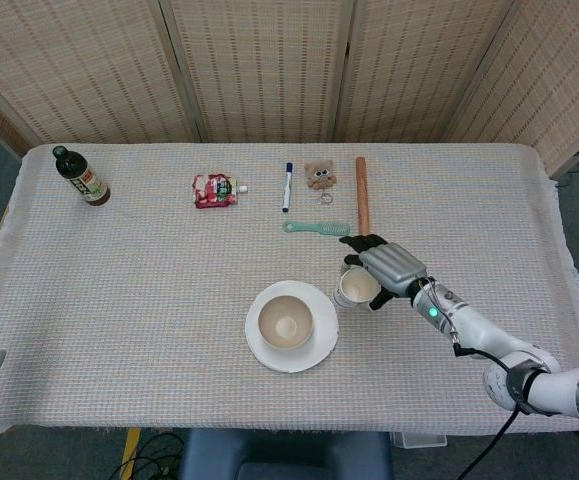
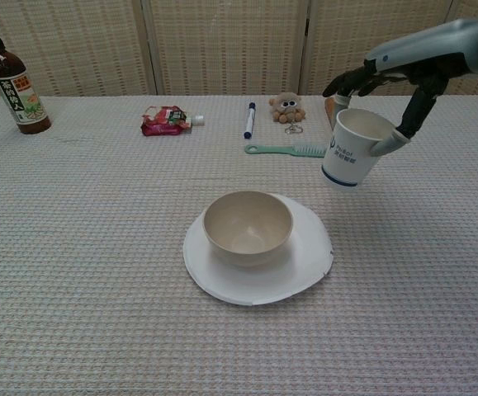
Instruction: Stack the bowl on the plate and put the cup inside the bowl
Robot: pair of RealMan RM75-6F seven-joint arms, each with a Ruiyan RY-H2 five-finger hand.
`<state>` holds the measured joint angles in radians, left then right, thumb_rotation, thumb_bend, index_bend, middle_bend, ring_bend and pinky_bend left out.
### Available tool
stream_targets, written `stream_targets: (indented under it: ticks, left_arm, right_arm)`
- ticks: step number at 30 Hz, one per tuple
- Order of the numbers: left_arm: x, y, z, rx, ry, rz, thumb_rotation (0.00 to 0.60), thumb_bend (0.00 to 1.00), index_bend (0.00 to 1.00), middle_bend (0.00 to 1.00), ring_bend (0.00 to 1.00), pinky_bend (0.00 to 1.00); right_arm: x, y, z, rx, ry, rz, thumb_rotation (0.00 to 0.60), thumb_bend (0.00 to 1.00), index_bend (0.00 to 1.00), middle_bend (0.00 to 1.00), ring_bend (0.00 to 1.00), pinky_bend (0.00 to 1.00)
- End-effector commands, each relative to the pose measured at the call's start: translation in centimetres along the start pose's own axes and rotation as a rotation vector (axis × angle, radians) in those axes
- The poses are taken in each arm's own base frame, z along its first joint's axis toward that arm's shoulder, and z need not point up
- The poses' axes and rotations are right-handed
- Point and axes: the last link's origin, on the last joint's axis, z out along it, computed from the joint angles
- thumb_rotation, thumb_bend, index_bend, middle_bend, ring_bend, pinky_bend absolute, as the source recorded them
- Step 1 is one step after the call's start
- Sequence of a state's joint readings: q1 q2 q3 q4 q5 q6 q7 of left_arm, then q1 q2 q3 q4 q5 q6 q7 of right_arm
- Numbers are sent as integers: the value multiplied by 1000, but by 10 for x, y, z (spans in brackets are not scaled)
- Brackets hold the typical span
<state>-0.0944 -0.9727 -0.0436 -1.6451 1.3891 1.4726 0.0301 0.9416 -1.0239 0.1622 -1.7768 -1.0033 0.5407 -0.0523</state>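
A beige bowl (image 1: 285, 322) (image 2: 247, 228) sits on the white plate (image 1: 320, 344) (image 2: 305, 256) near the table's front middle. My right hand (image 1: 384, 266) (image 2: 404, 70) grips a white paper cup (image 1: 356, 288) (image 2: 352, 148) by its rim and holds it in the air, tilted, just right of the plate and above the bowl's level. The cup's mouth faces up and it looks empty. My left hand just shows at the left edge of the head view.
Along the back lie a sauce bottle (image 1: 80, 177) (image 2: 16, 87), a red pouch (image 1: 214, 190) (image 2: 166, 120), a blue pen (image 1: 287, 186) (image 2: 248, 120), a small plush toy (image 1: 319, 175) (image 2: 286, 106), a green brush (image 1: 317, 228) (image 2: 286, 150) and a wooden rolling pin (image 1: 363, 196).
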Motion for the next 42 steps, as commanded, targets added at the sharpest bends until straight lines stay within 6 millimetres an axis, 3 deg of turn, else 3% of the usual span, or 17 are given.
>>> stream_targets:
  ticks: [1, 10, 16, 27, 42]
  left_arm:
    - [0, -2, -2, 1, -2, 1, 600, 328, 60, 20, 0, 163]
    - [2, -9, -12, 7, 7, -9, 600, 328, 67, 20, 0, 163]
    - [5, -15, -20, 17, 20, -20, 600, 328, 69, 20, 0, 163]
    - [9, -17, -27, 24, 38, -25, 600, 328, 72, 20, 0, 163]
    - [6, -22, -26, 30, 37, -35, 600, 328, 75, 20, 0, 163]
  right_arm:
    - [-2, -25, 11, 54, -14, -17, 600, 242, 395, 0, 0, 0]
    - [-9, -87, 38, 160, -32, -71, 600, 242, 395, 0, 0, 0]
    - [-14, -114, 42, 181, -39, -130, 600, 240, 396, 0, 0, 0]
    - [-23, -118, 42, 110, -68, -226, 600, 241, 395, 0, 0, 0]
    - [-44, -118, 70, 78, -117, -249, 600, 241, 395, 0, 0, 0]
